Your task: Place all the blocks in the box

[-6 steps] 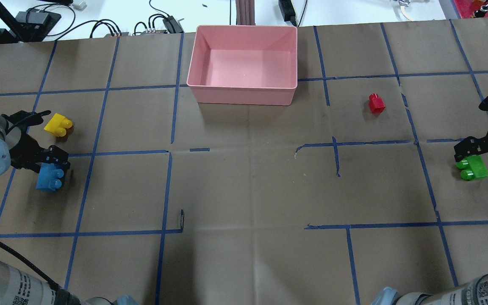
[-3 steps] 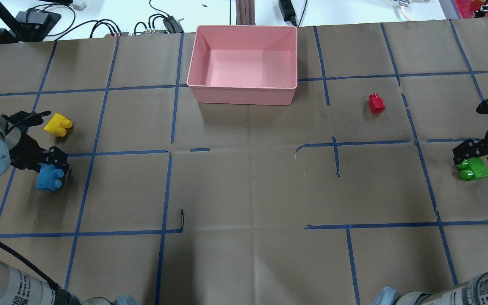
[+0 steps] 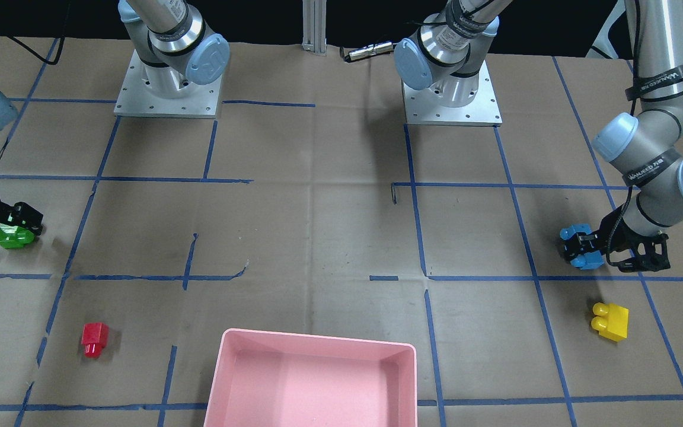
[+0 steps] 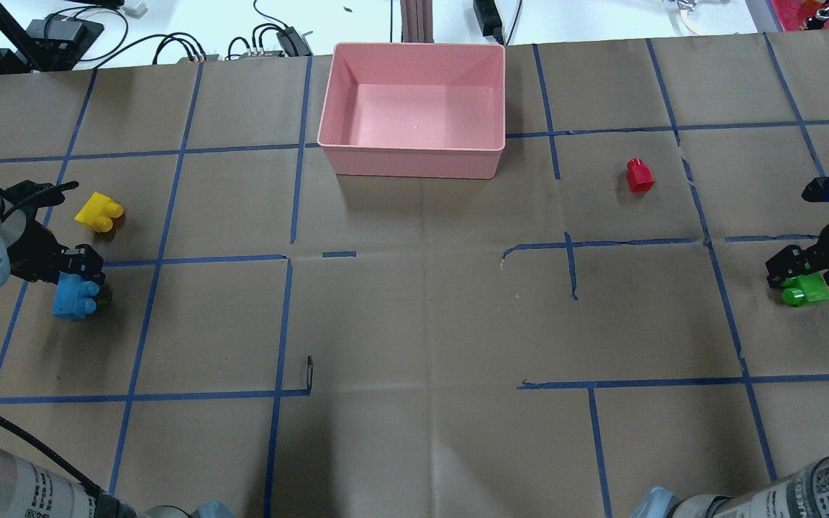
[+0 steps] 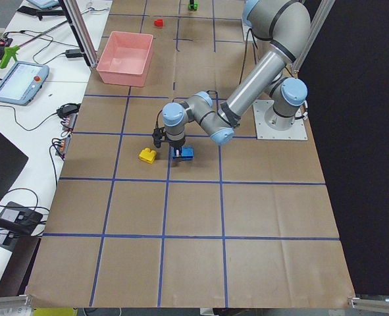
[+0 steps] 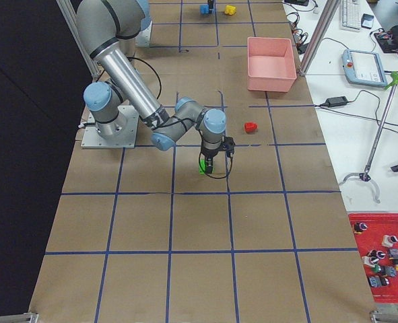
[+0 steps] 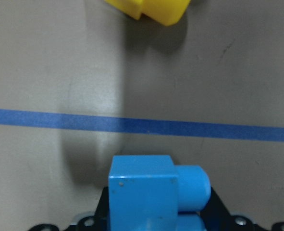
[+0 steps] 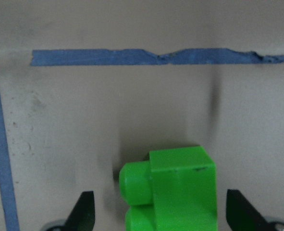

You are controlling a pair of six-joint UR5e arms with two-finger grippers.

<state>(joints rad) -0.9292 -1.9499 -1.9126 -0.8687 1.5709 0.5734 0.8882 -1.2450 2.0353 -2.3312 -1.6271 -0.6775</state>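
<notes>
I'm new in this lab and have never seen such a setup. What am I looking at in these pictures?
Two robot arms stand at a paper-covered table. Four fixed cameras watch from behind, in front and both ends; the two close-ups come from cameras on the wrists. The left end effector appears clamped on a blue block, beside a loose yellow block. The right end effector is open around a green block. A red block lies alone. The pink box holds no blocks yet.
</notes>
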